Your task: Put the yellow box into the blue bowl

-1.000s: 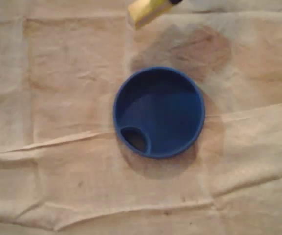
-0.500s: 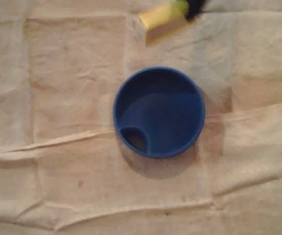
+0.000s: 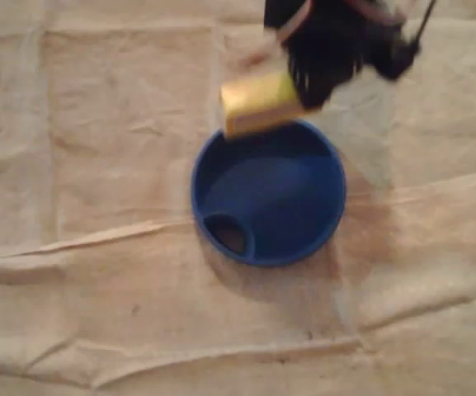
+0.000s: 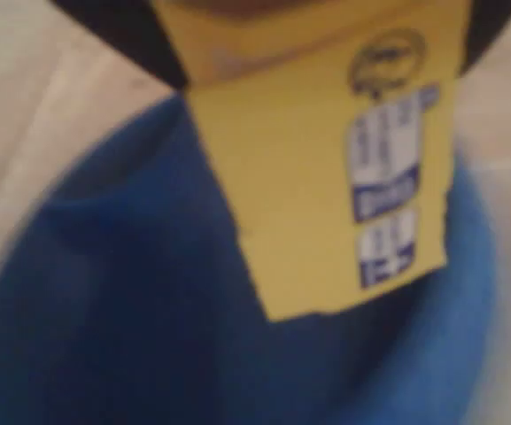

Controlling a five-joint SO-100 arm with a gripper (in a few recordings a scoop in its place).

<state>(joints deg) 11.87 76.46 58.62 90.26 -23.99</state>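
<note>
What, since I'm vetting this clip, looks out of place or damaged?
Nothing spilled or damaged. The yellow box hangs tilted in the gripper, over the upper rim of the blue bowl in the overhead view; the cloth underneath is creased.

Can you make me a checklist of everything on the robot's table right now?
Surface: wrinkled beige cloth, creased and faintly stained.
Job's things: yellow printed cardboard box held over the top rim, in the overhead view, of the round blue plastic bowl; nothing in the bowl.
Clutter: nothing seen.
Gripper: black two-finger gripper, blurred, shut on the box.
Cables: thin dark cable beside the gripper.
Surroundings: nothing seen.
</note>
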